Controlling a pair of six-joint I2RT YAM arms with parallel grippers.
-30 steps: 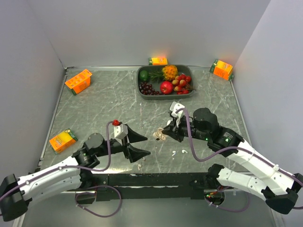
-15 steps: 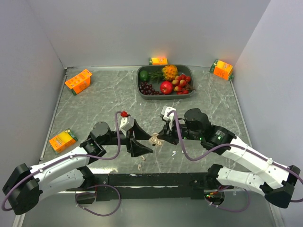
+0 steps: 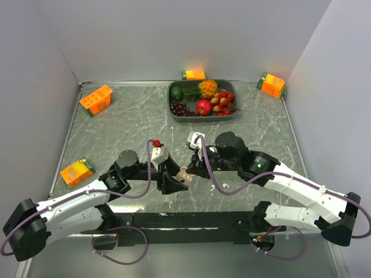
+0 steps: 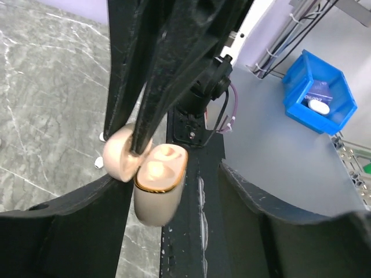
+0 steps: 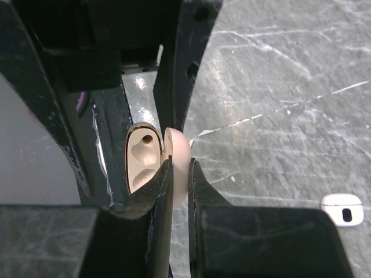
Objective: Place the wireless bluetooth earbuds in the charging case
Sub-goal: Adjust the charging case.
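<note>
1. Both arms have drawn in toward each other since the earlier frames. The right gripper (image 3: 194, 168) has carried the charging case (image 4: 157, 188) leftward and nearer the front edge. The left gripper (image 3: 175, 180) has swung in to meet it, its jaws narrowing on the way.
2. The right gripper's fingers are pressed together on the case's lid (image 4: 120, 159), pinching it flat. The case hangs from that pinch with its lid swung wide, and appears to be held above the table (image 3: 116, 133) rather than resting on it.
3. The left gripper's jaws stand apart on either side of the case body. One finger looks just beside or touching the body, and a clear gap shows on the other side. I judge it is not gripping yet.
4. Both moulded wells inside the case are bare; no earbud is seated in either.
5. The earbuds (image 3: 222, 186) lie on the table. One white piece sits near the right arm, apart from the case, and also shows at the edge of the right wrist view. A few smaller pale bits lie near the front edge below the left gripper, too small to identify.
6. Judged from this, the case is picked up and opened, and that is all that is done.
7. What remains is a firm hold on the case body. One arm then has to be freed to fetch each earbud in turn and seat both in their wells. The task looks to be in its early part.
</note>
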